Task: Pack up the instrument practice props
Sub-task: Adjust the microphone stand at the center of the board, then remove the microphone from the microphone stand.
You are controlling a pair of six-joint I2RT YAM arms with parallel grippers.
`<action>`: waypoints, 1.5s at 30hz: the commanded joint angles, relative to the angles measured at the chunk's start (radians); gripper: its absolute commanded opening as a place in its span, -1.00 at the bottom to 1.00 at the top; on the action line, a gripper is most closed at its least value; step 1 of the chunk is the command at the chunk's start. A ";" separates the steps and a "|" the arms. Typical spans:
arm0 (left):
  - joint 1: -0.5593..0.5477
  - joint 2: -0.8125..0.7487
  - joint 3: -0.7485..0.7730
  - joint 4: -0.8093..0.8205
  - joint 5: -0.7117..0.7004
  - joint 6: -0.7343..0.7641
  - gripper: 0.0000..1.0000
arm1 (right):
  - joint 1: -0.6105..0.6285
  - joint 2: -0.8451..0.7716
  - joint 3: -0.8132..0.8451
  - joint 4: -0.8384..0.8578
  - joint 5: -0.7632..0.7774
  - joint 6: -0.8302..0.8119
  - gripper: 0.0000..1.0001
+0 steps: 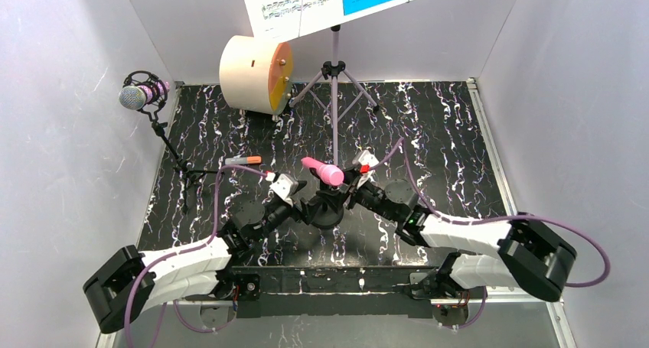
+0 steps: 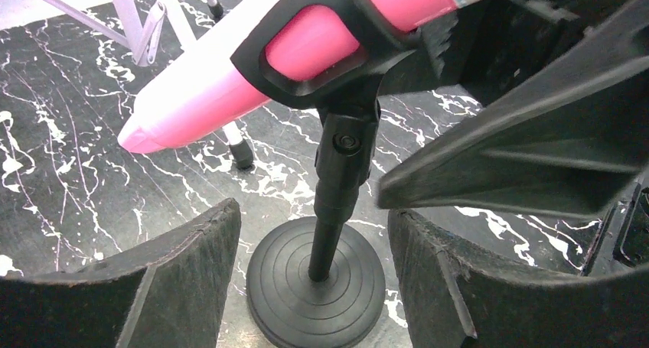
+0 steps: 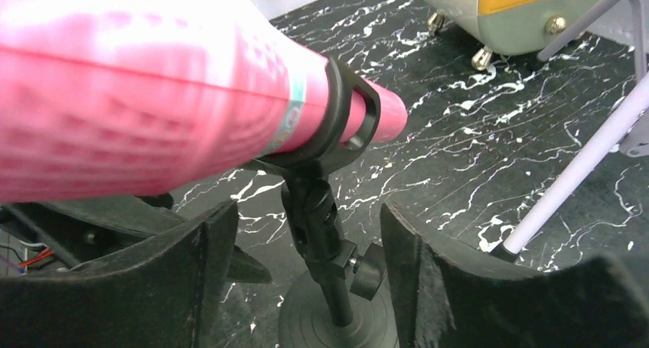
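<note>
A pink microphone (image 1: 323,171) lies tilted in the black clip of a round-based stand (image 1: 327,210) at the table's middle. My left gripper (image 1: 295,190) and right gripper (image 1: 357,181) flank the stand from either side. In the left wrist view the left gripper (image 2: 314,210) is open, its fingers (image 2: 180,275) clear of the post (image 2: 329,233). The right gripper (image 3: 308,208) is open too, its pads (image 3: 459,287) apart from the stand's joint (image 3: 315,218). A glittery purple microphone (image 1: 142,95) sits on a thin black tripod (image 1: 173,154) at the left. The lilac music rack (image 1: 334,95) holds the sheet-music pages (image 1: 329,0).
A cream drum with an orange face (image 1: 256,73) lies on its side at the back, beside the rack's legs. A small orange marker (image 1: 245,160) lies near the tripod's feet. White walls close in on the left, back and right.
</note>
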State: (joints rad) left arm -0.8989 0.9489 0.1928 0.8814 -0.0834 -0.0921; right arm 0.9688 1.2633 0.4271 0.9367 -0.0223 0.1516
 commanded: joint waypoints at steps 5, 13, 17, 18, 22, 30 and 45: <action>-0.004 0.046 0.065 0.013 0.001 -0.033 0.38 | -0.003 -0.246 0.035 -0.294 0.013 0.065 0.79; -0.003 0.114 0.114 0.022 -0.022 -0.053 0.38 | -0.002 -0.435 0.156 -0.638 0.003 0.108 0.97; -0.003 0.149 0.134 0.026 -0.025 -0.057 0.37 | -0.003 -0.476 0.239 -0.710 -0.002 0.130 0.97; -0.003 0.154 0.135 0.027 -0.024 -0.057 0.36 | -0.003 -0.480 0.256 -0.716 0.001 0.134 0.97; -0.003 0.160 0.140 0.032 -0.019 -0.054 0.34 | -0.003 -0.455 0.344 -0.750 -0.009 0.154 0.97; -0.004 0.188 0.170 0.033 -0.016 -0.045 0.31 | -0.004 -0.325 0.481 -0.769 -0.001 0.181 0.93; -0.003 0.217 0.184 0.033 -0.142 -0.057 -0.33 | -0.003 -0.354 0.425 -0.903 0.069 0.197 0.09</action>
State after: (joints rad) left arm -0.9058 1.1568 0.3466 0.8913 -0.1299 -0.1516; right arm 0.9691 0.9550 0.8711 0.0746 0.0277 0.3386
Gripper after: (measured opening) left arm 0.400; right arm 0.596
